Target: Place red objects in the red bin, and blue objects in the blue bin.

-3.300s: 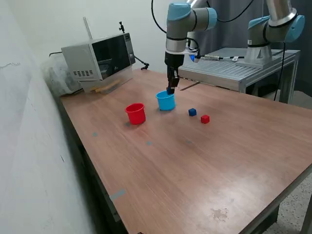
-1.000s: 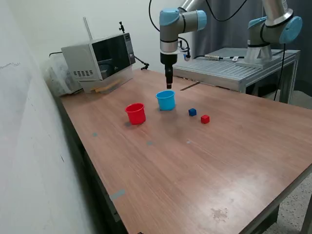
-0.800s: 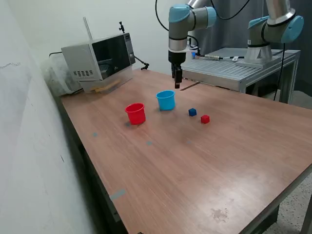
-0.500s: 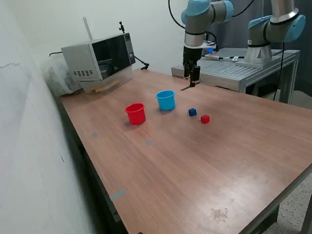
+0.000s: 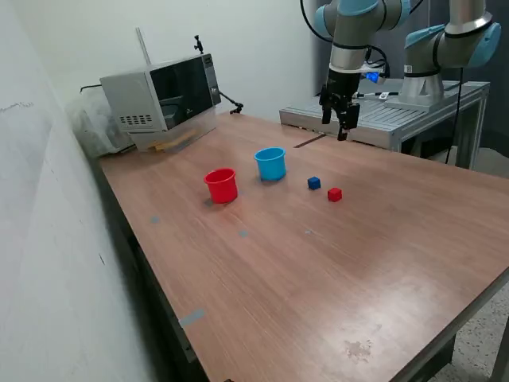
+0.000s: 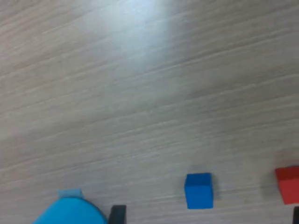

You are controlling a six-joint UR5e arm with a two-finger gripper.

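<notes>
Two cups and two loose cubes on the wooden worktop

The red bin [image 5: 221, 185] stands upright, open mouth up, just beside the light blue bin [image 5: 270, 163], also upright, toward the exterior view's right. Further right lie a small blue cube [image 5: 314, 183] and a small red cube [image 5: 335, 194], close together but apart, both resting flat outside the cups.

The exterior cam sits high off one corner of the wooden table [image 5: 318, 270], looking down across it toward the white microwave oven [image 5: 163, 94], pretty far back. The wrist cam looks straight down, well above the tabletop. Both catch the small dark blue cube [image 5: 314, 183] [image 6: 198, 190], small red cube [image 5: 335, 194] [image 6: 288, 184] and light blue plastic cup [image 5: 270, 163] [image 6: 70, 212].
</notes>
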